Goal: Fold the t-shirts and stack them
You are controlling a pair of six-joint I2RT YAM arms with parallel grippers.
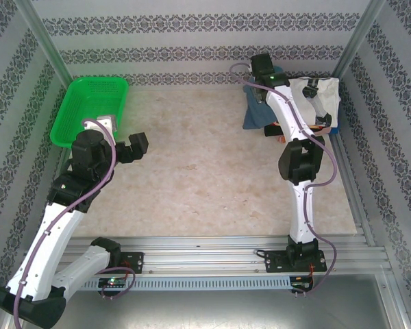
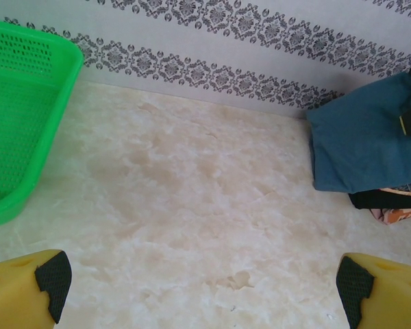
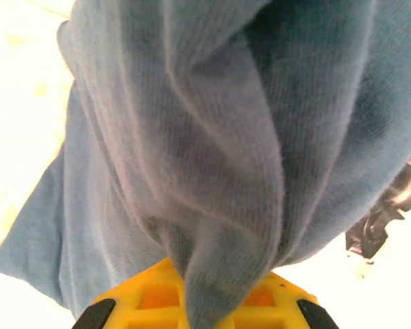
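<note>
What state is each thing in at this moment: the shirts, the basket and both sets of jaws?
Blue shirt: bunched up, unfolded, pinched at one fold.
White shirt: lying fairly flat, in the far-right pile.
Black shirt: lying under the blue shirt.
Green basket: upright on the table; visible part empty.
Left jaws: wide open, holding nothing.
Right jaws: shut on the blue shirt.

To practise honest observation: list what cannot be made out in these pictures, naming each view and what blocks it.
Top view: how many shirts lie under the white shirt; it and the right arm cover them.
Left wrist view: the black shirt and the basket, cut off by the picture's edges.
Right wrist view: the other shirts, behind the blue shirt pinched in the right gripper.
</note>
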